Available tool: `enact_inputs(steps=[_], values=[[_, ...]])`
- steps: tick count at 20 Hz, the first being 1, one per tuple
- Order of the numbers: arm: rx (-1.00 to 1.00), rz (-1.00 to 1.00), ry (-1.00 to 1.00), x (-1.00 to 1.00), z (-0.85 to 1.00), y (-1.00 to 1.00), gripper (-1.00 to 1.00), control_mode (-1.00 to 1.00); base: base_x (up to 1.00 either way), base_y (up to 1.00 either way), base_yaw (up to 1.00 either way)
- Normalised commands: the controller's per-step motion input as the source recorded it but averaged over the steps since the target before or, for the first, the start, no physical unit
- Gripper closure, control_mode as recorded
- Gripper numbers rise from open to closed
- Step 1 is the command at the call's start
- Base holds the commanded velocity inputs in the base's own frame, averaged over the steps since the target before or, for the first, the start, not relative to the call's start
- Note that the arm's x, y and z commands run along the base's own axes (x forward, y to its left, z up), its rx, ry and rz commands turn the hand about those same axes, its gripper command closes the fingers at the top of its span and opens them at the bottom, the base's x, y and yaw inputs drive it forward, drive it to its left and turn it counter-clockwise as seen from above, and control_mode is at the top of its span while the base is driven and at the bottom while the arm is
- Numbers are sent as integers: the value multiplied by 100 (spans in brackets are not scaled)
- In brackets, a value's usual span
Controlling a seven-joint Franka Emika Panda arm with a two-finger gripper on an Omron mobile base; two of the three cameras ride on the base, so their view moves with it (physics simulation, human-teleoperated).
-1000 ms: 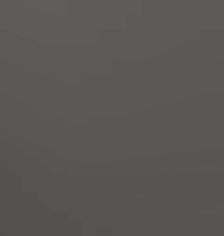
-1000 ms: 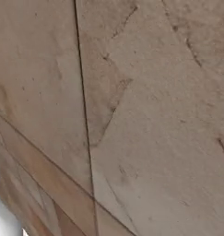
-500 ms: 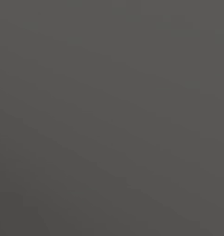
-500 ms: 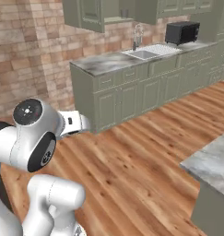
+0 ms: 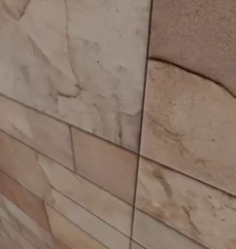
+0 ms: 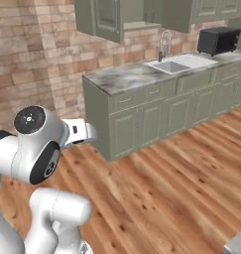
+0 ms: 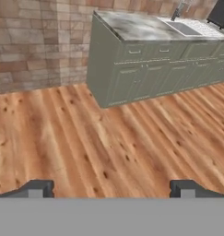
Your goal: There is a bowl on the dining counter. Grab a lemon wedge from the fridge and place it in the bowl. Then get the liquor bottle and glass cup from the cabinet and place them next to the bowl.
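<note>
My gripper (image 7: 112, 189) is open, its two dark fingertips (image 7: 39, 188) standing wide apart over bare wooden floor with nothing between them. In the right base view my white arm (image 6: 35, 149) rises folded at the lower left. A grey marble corner of the dining counter (image 6: 239, 243) pokes in at the bottom right. Pale green wall cabinets (image 6: 104, 20) hang above the worktop. The bowl, lemon wedge, fridge, liquor bottle and glass cup are out of view.
A marble worktop (image 6: 137, 77) on pale green base cabinets (image 7: 141, 80) holds a sink (image 6: 174, 64) and a black microwave (image 6: 218, 39). A brick wall (image 5: 114, 121) stands very close on the left. Wooden floor (image 6: 166, 198) lies open ahead.
The whole picture has shifted, so the base has moved. The left base view went from flat grey to brick wall. The right base view swung from wall to kitchen. The gripper stayed open.
</note>
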Motion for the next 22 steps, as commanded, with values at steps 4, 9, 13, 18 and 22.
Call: enact_inputs(steps=[4,9,13,18,22], values=[[0,0,0,0,0,0,-100,100,98,0,0],[0,0,0,0,0,0,-100,100,97,0,0],[0,0,0,0,0,0,-100,100,100,0,0],[0,0,0,0,0,0,-100,100,100,-10,8],[0,0,0,0,0,0,-100,100,95,-33,16]])
